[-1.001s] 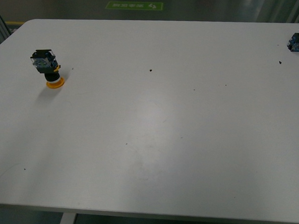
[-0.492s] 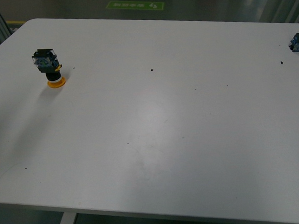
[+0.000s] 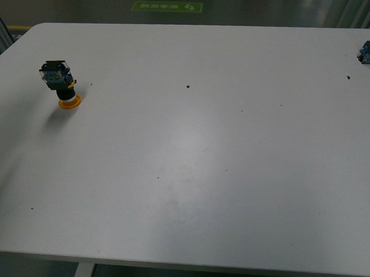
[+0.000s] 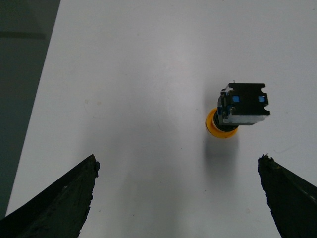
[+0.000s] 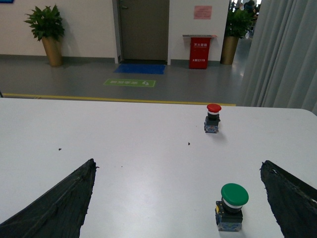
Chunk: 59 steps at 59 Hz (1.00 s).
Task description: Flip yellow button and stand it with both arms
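Yellow button (image 3: pixel 61 85), cap-down on table (image 3: pixel 203 144), long axis near upright, ahead of wide-spread left end effector (image 4: pixel 178 158), offset toward one finger; right end effector (image 5: pixel 178 163) likewise spread, farther off.

The yellow button (image 3: pixel 61 84) stands cap-down on the white desk (image 3: pixel 192 163), with its black and bluish block on top. Well apart from the yellow button, far to its right, a second switch (image 3: pixel 368 52) is partly cut off.

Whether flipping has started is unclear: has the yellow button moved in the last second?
No. The yellow button keeps its spot beside the dark speck, cap down.
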### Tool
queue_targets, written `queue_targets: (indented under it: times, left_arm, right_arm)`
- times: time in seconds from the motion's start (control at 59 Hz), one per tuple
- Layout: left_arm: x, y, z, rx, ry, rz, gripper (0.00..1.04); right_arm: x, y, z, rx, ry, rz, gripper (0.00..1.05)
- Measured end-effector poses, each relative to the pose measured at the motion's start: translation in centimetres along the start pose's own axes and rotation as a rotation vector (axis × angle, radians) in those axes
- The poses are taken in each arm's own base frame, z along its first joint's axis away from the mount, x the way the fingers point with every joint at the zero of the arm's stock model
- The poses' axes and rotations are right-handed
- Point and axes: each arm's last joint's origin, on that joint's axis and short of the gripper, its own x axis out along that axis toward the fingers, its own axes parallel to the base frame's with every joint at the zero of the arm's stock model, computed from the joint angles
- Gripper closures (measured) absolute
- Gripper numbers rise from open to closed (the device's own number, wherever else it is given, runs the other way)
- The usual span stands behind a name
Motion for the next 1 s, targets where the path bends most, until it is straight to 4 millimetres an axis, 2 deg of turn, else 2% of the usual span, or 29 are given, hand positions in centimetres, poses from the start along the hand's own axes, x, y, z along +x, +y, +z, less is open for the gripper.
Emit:
queue_targets:
  times: [0.187, 0.458, 1.001]
  left_arm:
    - [2.8, -0.2, 0.6, -0.029, 0.019, -0.015, 0.07]
    - [5.5, -1.5, 1.5, -0.059, 0.044, -0.056, 0.07]
    - [8.3, -3.6, 2.5, -0.059, 0.129, -0.065, 0.07]
  right_arm:
    - [0.0, 0.0, 0.0, 0.000, 0.000, 0.000, 0.07]
    - [0.0, 0.0, 0.0, 0.000, 0.000, 0.000, 0.07]
    - [0.0, 0.0, 0.0, 0.000, 0.000, 0.000, 0.07]
